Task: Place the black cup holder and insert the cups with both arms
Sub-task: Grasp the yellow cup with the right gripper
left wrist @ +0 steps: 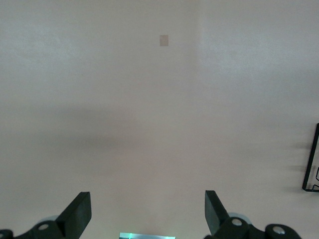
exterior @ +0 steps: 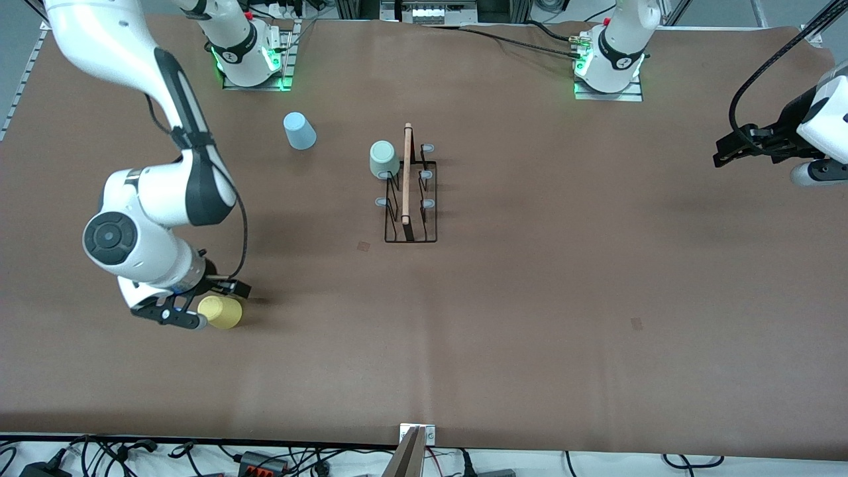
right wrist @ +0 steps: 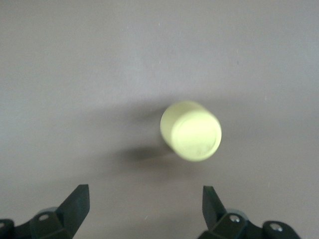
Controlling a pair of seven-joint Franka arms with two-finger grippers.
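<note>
The black cup holder [exterior: 411,228] stands upright mid-table, its pale wooden rod on top. A mint green cup [exterior: 383,159] sits upside down on one of its pegs at the end nearest the robots' bases. A light blue cup [exterior: 299,130] stands upside down on the table toward the right arm's base. A yellow cup [exterior: 224,314] [right wrist: 192,130] lies near the right arm's end. My right gripper [exterior: 207,303] [right wrist: 144,199] hovers open just over it, and the cup is ahead of the fingers, not between them. My left gripper [exterior: 725,154] [left wrist: 148,209] waits open over bare table at the left arm's end.
A brown mat [exterior: 530,298] covers the table. A corner of the holder's wire base [left wrist: 311,164] shows at the edge of the left wrist view. Small dark marks [exterior: 364,246] [exterior: 636,323] dot the mat. Cables run along the table edge nearest the front camera.
</note>
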